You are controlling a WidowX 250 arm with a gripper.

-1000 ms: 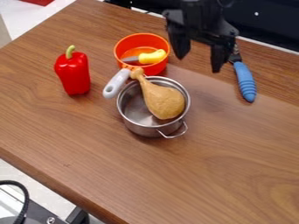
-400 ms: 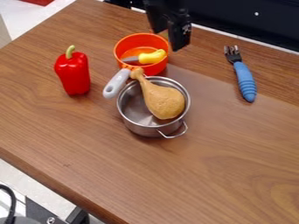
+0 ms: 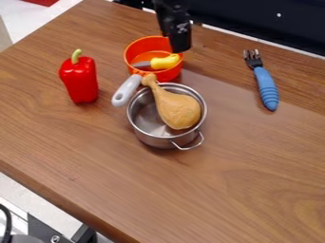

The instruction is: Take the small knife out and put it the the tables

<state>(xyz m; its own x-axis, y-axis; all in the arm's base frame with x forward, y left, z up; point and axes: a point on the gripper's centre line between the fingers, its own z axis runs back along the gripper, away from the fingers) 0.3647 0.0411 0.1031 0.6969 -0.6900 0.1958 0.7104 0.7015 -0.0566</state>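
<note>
One small knife [image 3: 164,62] lies in the orange bowl [image 3: 167,75]. Tool [image 3: 181,46] near the rim, open or closed: cannot tell. Step judged: pre-grasp; next, align over the handle, grip, lift clear to the surface [image 3: 247,180].

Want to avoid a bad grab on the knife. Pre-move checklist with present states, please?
- Knife inside orange bowl: ok.
- Yellow handle uncovered by the drumstick: ok.
- Gripper near the bowl: ok, it shows at the rim by the handle's end.
- Gripper height over the handle: cannot tell.
- Drumstick well away from the bowl: not ok, its thin end reaches the near rim; contact unclear.
- Knife on the table: not ok, it's in the bowl.
</note>
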